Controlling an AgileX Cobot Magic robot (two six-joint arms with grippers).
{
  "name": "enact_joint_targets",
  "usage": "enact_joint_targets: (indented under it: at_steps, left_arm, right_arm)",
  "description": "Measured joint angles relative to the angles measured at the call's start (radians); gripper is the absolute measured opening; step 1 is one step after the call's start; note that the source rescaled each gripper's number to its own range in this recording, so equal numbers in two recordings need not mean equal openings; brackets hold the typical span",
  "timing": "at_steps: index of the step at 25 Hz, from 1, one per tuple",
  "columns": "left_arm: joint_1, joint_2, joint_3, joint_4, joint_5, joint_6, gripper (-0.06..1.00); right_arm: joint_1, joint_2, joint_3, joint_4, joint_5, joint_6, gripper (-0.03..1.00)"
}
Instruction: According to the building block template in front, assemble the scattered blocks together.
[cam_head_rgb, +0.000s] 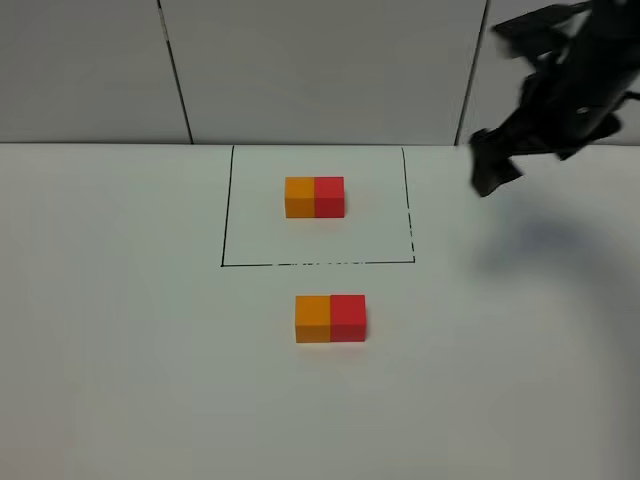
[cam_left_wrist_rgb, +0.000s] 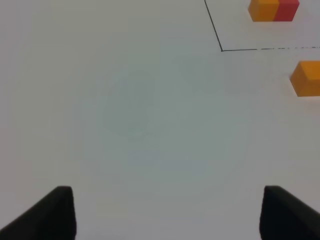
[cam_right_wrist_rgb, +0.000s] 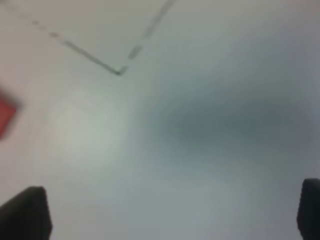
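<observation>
The building block template (cam_head_rgb: 314, 196), an orange and red bar, sits inside a thin black drawn rectangle (cam_head_rgb: 225, 215) at the back middle; it also shows in the left wrist view (cam_left_wrist_rgb: 274, 10). In front of the frame, the loose orange cube (cam_head_rgb: 312, 319) and loose red cube (cam_head_rgb: 348, 318) sit side by side, touching, orange on the left. My right gripper (cam_head_rgb: 492, 168) hangs raised at the back right, open and empty (cam_right_wrist_rgb: 165, 212). My left gripper (cam_left_wrist_rgb: 167, 212) is open and empty over bare table; it is out of the high view. The orange cube (cam_left_wrist_rgb: 306, 77) shows at its view's edge.
The white table (cam_head_rgb: 120, 350) meets a grey panelled wall (cam_head_rgb: 320, 70) at the back. The right arm casts a soft shadow (cam_head_rgb: 545, 245) on the table to the right of the frame. A blurred red cube edge (cam_right_wrist_rgb: 6, 116) shows in the right wrist view.
</observation>
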Motion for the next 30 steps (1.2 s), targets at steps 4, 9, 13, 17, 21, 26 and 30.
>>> enact_joint_targets:
  at_steps: [4, 9, 13, 17, 21, 26, 30]
  left_arm:
    - [0.000, 0.000, 0.000, 0.000, 0.000, 0.000, 0.94]
    - [0.000, 0.000, 0.000, 0.000, 0.000, 0.000, 0.94]
    - [0.000, 0.000, 0.000, 0.000, 0.000, -0.001, 0.94]
    - [0.000, 0.000, 0.000, 0.000, 0.000, -0.001, 0.94]
    - [0.000, 0.000, 0.000, 0.000, 0.000, -0.001, 0.94]
    - [0.000, 0.000, 0.000, 0.000, 0.000, -0.001, 0.94]
    - [0.000, 0.000, 0.000, 0.000, 0.000, -0.001, 0.94]
  right_arm:
    - [-0.186, -0.098, 0.072, 0.000, 0.000, 0.072, 0.99]
    - [-0.366, -0.283, 0.270, 0.000, 0.001, 0.087, 0.99]
    - [-0.455, -0.465, 0.473, 0.003, -0.021, 0.090, 0.99]
    - [-0.487, -0.627, 0.613, 0.003, -0.007, 0.122, 0.99]
    - [-0.487, -0.768, 0.713, -0.013, 0.007, 0.177, 0.99]
    - [-0.487, -0.945, 0.829, -0.035, 0.008, 0.207, 0.99]
    - [-0.470, -1.082, 0.949, -0.040, -0.004, 0.210, 0.99]
